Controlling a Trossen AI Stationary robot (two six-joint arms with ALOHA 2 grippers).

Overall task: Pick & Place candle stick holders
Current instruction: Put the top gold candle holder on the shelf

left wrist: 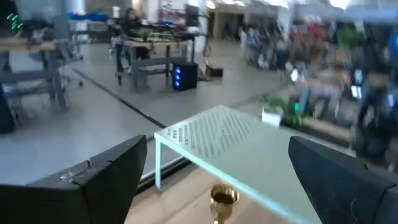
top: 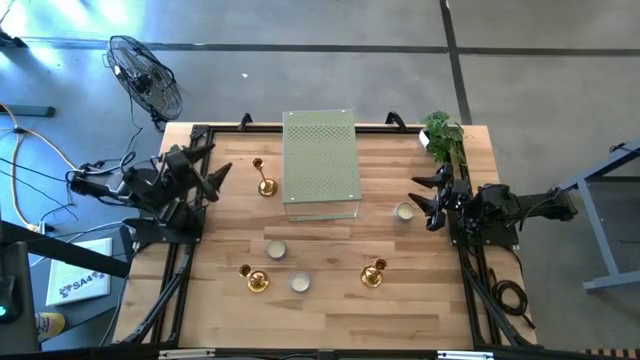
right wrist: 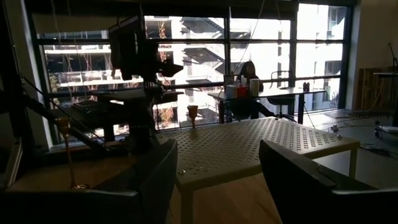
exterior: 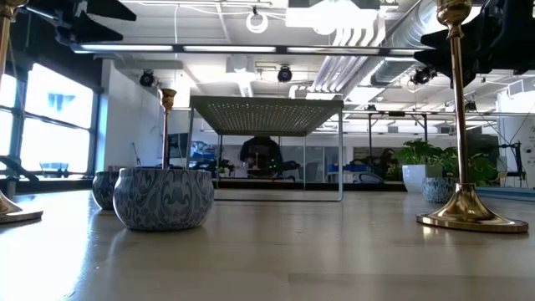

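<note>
Three gold candle stick holders stand upright on their round bases: one point(top: 265, 185) left of the pale green perforated slab point(top: 320, 165), two near the front point(top: 256, 280) point(top: 373, 275). Three grey-blue patterned cups sit on the table point(top: 276, 250) point(top: 300, 283) point(top: 404, 211). My left gripper point(top: 218, 182) is open and empty, above the table left of the far gold holder, whose top shows between its fingers in the left wrist view point(left wrist: 224, 198). My right gripper point(top: 420, 194) is open and empty, right of the slab, just beside the right cup.
The slab stands on thin legs at the table's middle far side point(exterior: 267, 113). A potted plant point(top: 443, 135) stands at the far right corner. A fan point(top: 145, 75) stands on the floor beyond the far left corner. Bare wood lies along the near edge.
</note>
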